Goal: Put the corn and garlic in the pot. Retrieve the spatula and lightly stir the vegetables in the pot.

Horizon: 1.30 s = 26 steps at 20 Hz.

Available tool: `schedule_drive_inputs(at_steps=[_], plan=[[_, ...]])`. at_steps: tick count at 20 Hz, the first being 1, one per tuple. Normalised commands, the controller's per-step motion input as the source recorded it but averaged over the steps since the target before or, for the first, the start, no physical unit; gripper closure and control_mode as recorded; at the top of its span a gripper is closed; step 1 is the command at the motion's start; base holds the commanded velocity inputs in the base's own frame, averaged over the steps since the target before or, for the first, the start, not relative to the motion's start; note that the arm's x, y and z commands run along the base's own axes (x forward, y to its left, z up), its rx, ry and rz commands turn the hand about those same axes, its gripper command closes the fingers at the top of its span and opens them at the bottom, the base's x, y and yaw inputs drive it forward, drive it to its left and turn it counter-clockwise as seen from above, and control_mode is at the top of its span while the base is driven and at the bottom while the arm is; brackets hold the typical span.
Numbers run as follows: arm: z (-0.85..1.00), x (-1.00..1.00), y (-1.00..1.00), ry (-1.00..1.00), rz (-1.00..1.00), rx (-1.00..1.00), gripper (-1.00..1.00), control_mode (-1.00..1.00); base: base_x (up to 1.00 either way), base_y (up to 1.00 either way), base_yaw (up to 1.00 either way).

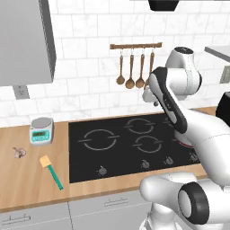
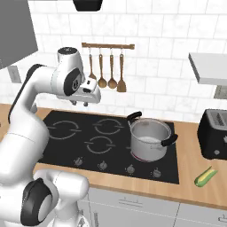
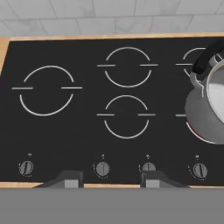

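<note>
Our gripper stands spread and empty above the stove; the pot on it is cut off by the frame edge.

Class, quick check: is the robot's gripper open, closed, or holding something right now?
Gripper: open, jaws apart with nothing between them, up over the stove.

Arm raised, hand open, empty
</note>
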Motion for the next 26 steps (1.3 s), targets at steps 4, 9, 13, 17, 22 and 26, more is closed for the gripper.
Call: schedule_drive_inputs(at_steps=[4,9,13,17,22,26], plan=[[0.00,0.00,0.00,0.00,0.00,0.00,-1.00,1.00,0.00,-0.03,0.00],[0.00,0.00,0.00,0.00,0.00,0.00,-1.00,1.00,0.00,-0.61,-0.01],[0.00,0.00,0.00,0.00,0.00,0.00,-1.00,1.00,0.00,-0.86,-0.02],[0.00,0.00,0.00,0.00,0.00,0.00,-1.00,1.00,0.00,-0.75,-0.02],[-0.02,0.00,-0.39,0.01,-0.01,0.01,-1.00,-1.00,0.00,-0.10,0.00],[-0.27,0.00,-0.94,0.11,-0.10,0.00,-1.00,-1.00,0.00,0.00,0.00]])
